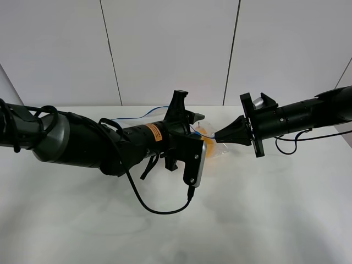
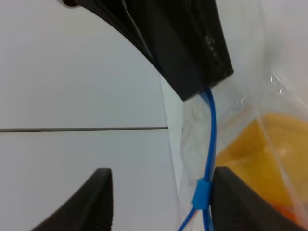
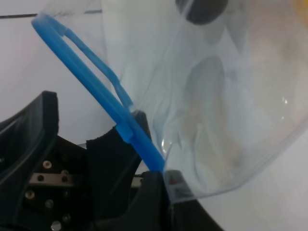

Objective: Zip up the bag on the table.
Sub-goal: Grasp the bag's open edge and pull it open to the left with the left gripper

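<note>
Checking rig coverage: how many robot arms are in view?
2: the left arm comes in from the left, the right arm from the right; both meet at the bag.

White tabletop (image 1: 66,220), two black arms converging just right of centre. The left gripper (image 1: 197,125) and right gripper (image 1: 220,137) meet at the bag (image 1: 212,147), mostly hidden between them. Orange shows through clear plastic. Right gripper tapers closed against bag's edge. Blue zipper strip (image 1: 204,133) plainly visible.

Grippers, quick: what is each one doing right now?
Left gripper: open, with the blue zipper slider between its fingers, not pinched.
Right gripper: closed on the bag at its zipper-strip corner.
</note>
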